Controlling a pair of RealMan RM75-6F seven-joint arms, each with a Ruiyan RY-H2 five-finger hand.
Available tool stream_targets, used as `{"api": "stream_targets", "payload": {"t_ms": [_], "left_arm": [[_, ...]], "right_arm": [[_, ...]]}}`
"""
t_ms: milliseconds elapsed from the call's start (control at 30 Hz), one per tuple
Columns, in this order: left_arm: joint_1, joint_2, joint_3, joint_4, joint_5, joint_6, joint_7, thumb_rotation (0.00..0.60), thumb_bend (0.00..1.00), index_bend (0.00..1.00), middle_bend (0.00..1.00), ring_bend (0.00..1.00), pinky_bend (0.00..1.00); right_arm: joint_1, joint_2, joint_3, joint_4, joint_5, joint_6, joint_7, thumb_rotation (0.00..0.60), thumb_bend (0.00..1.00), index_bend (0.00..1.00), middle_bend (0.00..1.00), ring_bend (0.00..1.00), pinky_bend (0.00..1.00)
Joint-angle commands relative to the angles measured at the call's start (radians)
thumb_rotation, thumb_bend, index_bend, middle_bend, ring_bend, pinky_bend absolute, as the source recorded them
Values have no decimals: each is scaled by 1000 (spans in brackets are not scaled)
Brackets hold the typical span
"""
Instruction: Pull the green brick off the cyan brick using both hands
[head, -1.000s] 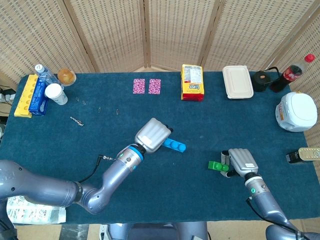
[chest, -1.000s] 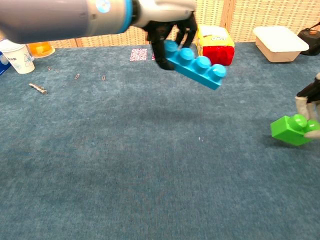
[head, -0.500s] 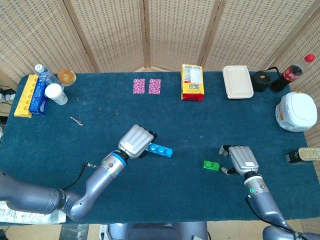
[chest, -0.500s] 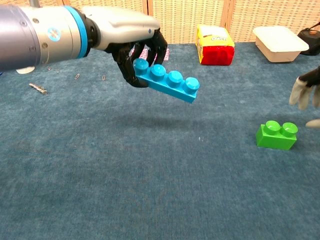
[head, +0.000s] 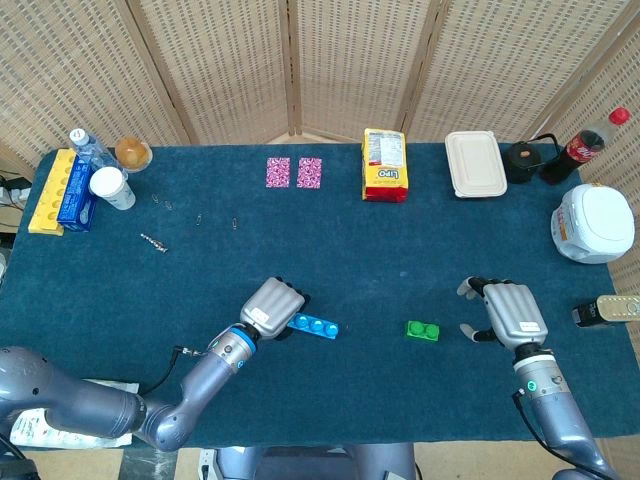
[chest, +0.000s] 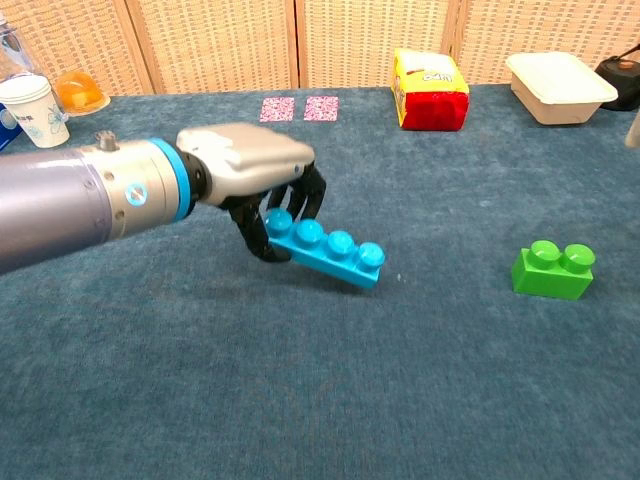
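On the blue table (head: 400, 250), the left hand (head: 272, 306) is at the near left and grips one end of the cyan brick (head: 314, 325) with its fingers curled around it; the brick's other end points right and slightly down toward the cloth. At the near right, the right hand (head: 512, 313) holds nothing and its fingers are spread apart. Between both hands, just left of the right hand, the green brick (head: 422, 330) lies alone on the table, studs up, well apart from the cyan brick.
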Motion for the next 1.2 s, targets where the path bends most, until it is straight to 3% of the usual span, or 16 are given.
{"api": "stream_targets", "payload": {"t_ms": [33,100,200,467,700,867,1033,1200], "left_arm": [[13,-16,-5,21,-21,-8,12,530,228,153,305,196,230],[21,-13,-16,23,-26,-6,7,466,198,50,233,132,191],[39,13,-36,5,-18,10,-13,394,179,0,189,77,176],[139,175,-21,-117,61,86,-83,382,177,0,187,68,173],[276,334,60,-224,200,201,-152,413,231,3,187,68,172],[406,453,154,-251,361,297,-224,430,234,34,186,69,172],[559,542,245,-206,513,415,-327,435,235,53,187,68,172],[683,567,280,-133,603,511,-417,443,235,75,187,68,169]], "right_arm": [[-6,4,0,6,-6,2,12,600,270,363,413,420,369],[-8,4,1,9,-11,5,17,600,270,361,413,419,365],[-12,6,3,13,-21,12,25,600,269,356,413,417,359],[-28,20,13,19,-48,28,71,600,270,355,405,409,356],[-51,6,5,35,-90,96,16,600,275,360,415,437,393],[-82,-22,-18,89,-164,174,-47,600,280,401,435,447,414],[-144,-40,-72,143,-231,252,-102,600,283,421,453,447,419],[-187,-26,-92,146,-263,291,-84,600,283,428,459,457,425]]}}
